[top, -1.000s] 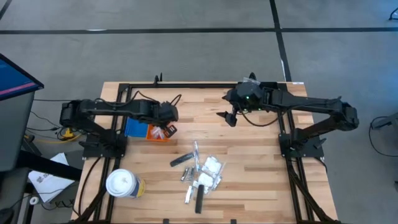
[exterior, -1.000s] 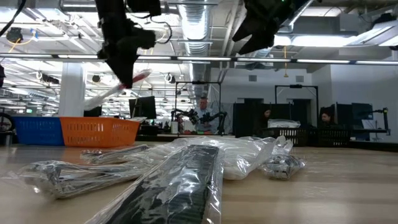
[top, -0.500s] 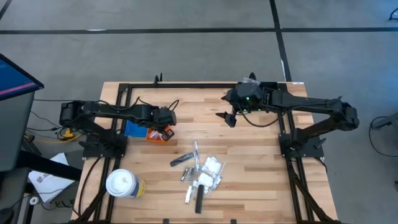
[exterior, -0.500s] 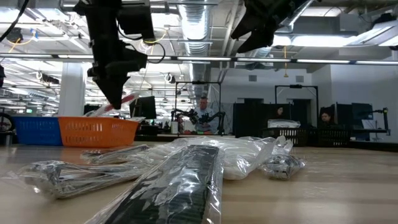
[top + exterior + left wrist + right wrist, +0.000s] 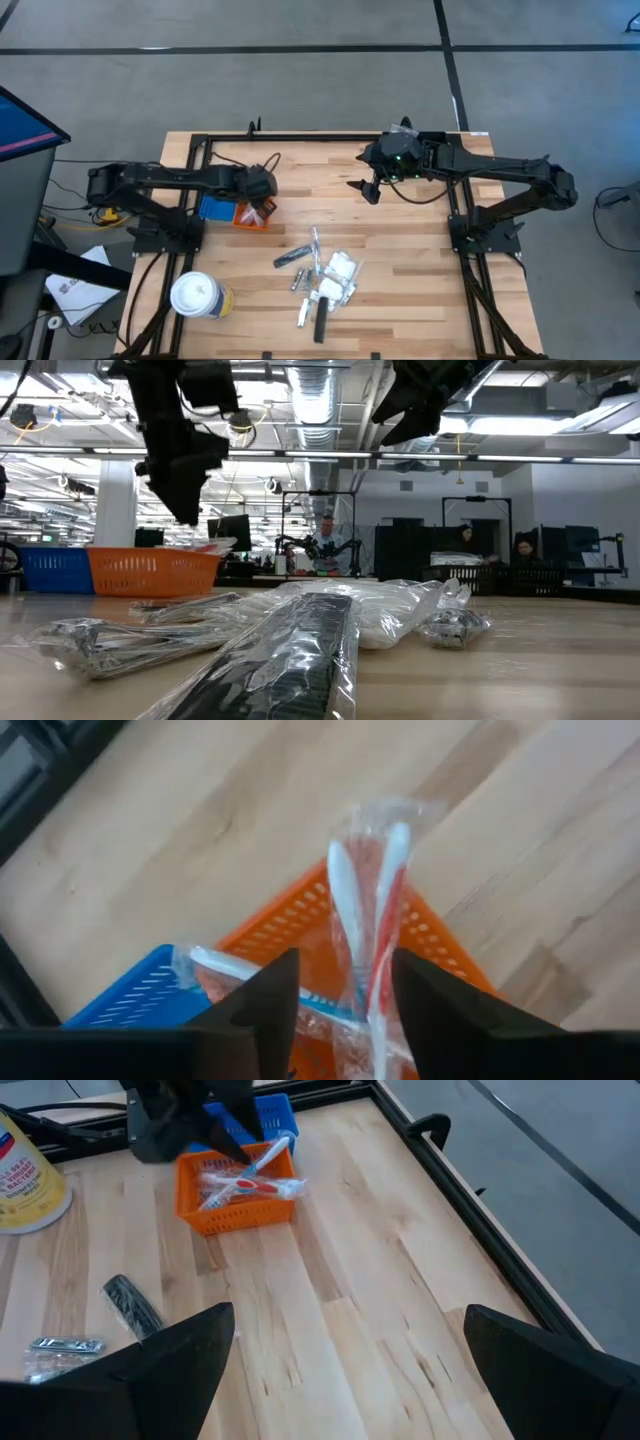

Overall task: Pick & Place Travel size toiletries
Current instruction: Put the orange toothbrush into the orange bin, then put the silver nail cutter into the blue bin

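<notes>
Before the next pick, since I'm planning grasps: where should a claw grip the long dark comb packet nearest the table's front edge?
Grip the dark comb packet mid-length, coming straight down, claw closing across its narrow width. It lies flat, long and thin, at the front end of the pile, so its ends give less balance.

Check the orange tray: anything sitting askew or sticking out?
Yes. The wrapped toothbrush packet lies slanted across the orange tray, one end poking above the rim rather than lying flat inside. The left gripper hovers right over it, fingers apart.

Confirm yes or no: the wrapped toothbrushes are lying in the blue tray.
No, the wrapped toothbrushes lie in the orange tray.
</notes>
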You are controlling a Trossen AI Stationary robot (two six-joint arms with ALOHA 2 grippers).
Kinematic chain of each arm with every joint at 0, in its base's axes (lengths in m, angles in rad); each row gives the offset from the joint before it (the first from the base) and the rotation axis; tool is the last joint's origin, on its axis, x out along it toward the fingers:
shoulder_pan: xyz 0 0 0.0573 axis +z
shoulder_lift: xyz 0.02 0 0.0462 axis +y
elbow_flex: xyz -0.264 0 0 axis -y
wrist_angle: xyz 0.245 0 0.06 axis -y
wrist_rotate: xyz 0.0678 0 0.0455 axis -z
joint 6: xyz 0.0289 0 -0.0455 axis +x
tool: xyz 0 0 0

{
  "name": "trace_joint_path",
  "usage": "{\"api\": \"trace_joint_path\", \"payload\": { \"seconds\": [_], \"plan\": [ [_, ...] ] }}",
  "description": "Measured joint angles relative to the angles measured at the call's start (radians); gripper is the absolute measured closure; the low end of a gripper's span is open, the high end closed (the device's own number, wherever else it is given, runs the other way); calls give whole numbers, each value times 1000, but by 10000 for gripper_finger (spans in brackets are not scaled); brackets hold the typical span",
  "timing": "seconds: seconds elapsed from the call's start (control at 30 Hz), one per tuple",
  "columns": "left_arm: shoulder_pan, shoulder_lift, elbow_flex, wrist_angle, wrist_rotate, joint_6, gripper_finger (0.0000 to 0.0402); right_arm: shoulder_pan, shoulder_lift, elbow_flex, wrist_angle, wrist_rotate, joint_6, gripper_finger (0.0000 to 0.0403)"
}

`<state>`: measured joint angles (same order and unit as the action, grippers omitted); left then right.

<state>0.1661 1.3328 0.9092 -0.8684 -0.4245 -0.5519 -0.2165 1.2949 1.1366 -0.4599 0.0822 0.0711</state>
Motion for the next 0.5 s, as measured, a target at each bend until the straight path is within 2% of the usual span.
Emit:
{"api": "trace_joint_path", "payload": {
  "seconds": [0.1,0.17,0.27,0.37,0.4,0.5],
  "plan": [
    [-3,-63,0,3,7,-25,234,0,0,0,0,0,0,14],
    [-4,-98,-1,1,37,-52,247,0,0,0,0,0,0,13],
    [-29,-133,-1,8,48,-56,298,0,0,0,-3,0,-2,14],
    [-88,-153,-1,81,47,-17,372,0,0,0,-19,0,-2,13],
    [-110,-154,-1,110,42,-5,386,0,0,0,-26,-2,-2,13],
    [-175,-156,-1,198,31,27,392,12,0,0,-36,-11,-8,12]
  ]
}}
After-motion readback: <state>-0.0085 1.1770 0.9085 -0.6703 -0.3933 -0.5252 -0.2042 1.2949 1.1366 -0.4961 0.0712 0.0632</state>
